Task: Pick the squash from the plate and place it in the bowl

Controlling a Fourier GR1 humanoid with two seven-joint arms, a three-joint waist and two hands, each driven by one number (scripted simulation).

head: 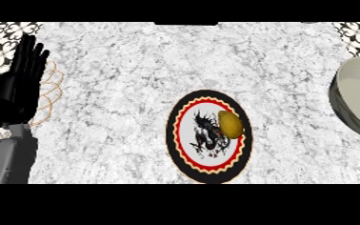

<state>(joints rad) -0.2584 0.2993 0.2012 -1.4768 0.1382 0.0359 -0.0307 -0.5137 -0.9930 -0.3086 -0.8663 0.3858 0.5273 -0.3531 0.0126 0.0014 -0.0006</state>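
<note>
At nine o'clock the left hand (pixel 21 83) rests with fingers straight and apart over the marble surface (pixel 126 62), the squash (pixel 230 124) lies at three o'clock on the plate (pixel 184 145), and the bowl (pixel 346 95) sits at the three o'clock edge.

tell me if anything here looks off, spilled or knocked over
Nothing stands out. The squash lies on the right side of the plate, intact. The bowl sits at the counter's right edge, partly cut off. The left hand rests open at the left edge.
</note>
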